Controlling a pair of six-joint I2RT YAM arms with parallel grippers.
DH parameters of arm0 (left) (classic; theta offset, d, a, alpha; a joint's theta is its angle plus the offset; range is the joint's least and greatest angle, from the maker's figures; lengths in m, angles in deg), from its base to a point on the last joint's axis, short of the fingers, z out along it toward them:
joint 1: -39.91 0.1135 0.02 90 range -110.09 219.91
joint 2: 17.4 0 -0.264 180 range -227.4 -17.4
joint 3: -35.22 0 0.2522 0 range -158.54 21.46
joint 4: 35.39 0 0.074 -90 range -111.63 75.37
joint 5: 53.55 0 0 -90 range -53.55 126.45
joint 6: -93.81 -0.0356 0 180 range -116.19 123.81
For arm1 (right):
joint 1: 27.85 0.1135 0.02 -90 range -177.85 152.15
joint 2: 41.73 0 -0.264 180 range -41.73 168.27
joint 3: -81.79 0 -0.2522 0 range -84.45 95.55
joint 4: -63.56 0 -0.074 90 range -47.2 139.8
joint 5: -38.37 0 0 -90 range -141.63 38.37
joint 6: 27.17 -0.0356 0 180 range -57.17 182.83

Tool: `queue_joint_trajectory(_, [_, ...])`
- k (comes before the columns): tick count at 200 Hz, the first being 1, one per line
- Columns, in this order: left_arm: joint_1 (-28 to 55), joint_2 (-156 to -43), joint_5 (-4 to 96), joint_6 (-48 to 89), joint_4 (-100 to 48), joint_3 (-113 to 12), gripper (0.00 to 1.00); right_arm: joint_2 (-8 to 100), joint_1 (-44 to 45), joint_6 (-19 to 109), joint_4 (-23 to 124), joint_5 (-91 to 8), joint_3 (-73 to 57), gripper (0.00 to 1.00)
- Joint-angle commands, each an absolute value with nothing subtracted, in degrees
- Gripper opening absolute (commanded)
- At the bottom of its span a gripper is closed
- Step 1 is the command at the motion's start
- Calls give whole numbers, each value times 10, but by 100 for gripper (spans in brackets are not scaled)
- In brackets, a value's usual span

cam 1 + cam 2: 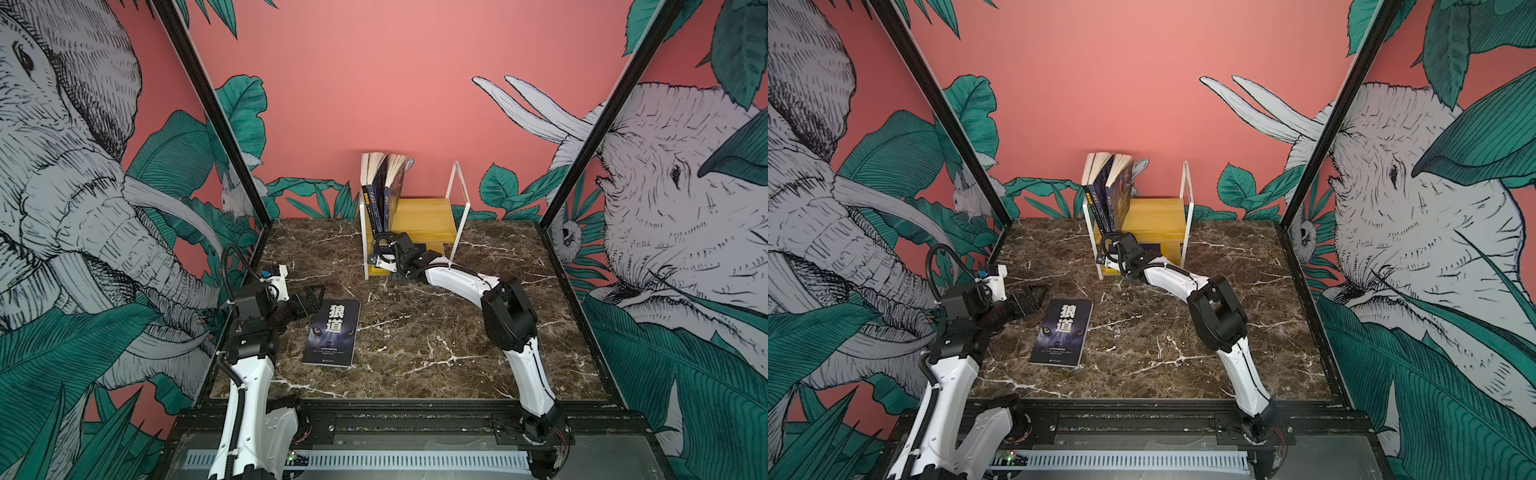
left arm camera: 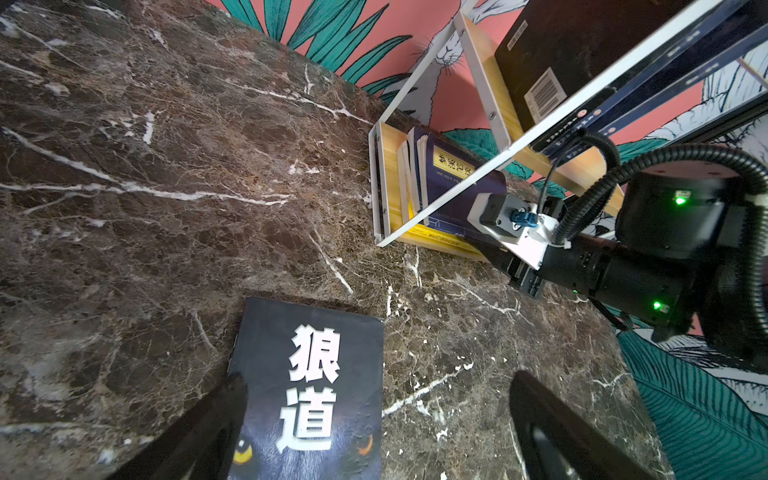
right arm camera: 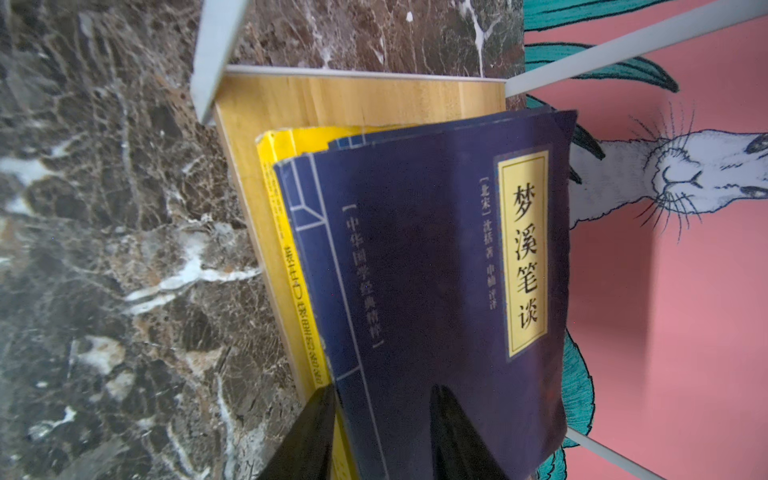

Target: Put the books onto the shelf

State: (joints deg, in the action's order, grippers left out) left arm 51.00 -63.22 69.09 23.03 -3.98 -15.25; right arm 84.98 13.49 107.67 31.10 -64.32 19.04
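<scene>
Grip at the shelf: right claw clamps a navy book in the lower tier, far edge of the bench, while left claw gapes beside the flat wolf-eyed book.

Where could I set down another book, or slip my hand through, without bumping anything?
Bare marble table lies between the wolf book and the right arm, and from that arm to the table's right edge. The shelf has its upper board free right of the standing books. Crowded: the lower tier, where the right tool grips a navy book.
</scene>
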Motion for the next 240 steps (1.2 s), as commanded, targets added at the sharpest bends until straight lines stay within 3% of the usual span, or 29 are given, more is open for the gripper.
queue_joint_trajectory(1, [516,-635,705,216,-42,-170,100,823,135,1065,328,-631,200,43])
queue_joint_trajectory(66, [526,-636,700,218,-51,-165,100,848,134,1085,346,-650,187,48])
queue_joint_trajectory(122, [537,-639,705,230,-58,-161,100,851,129,1064,338,-639,213,31])
queue_joint_trajectory(155, [542,-640,722,228,-52,-160,100,858,127,1056,328,-625,221,31])
queue_joint_trajectory(207, [541,-652,714,212,-42,-175,100,824,135,1040,311,-599,210,39])
queue_joint_trajectory(240, [542,-668,672,133,30,-241,100,754,157,1024,311,-581,157,43])
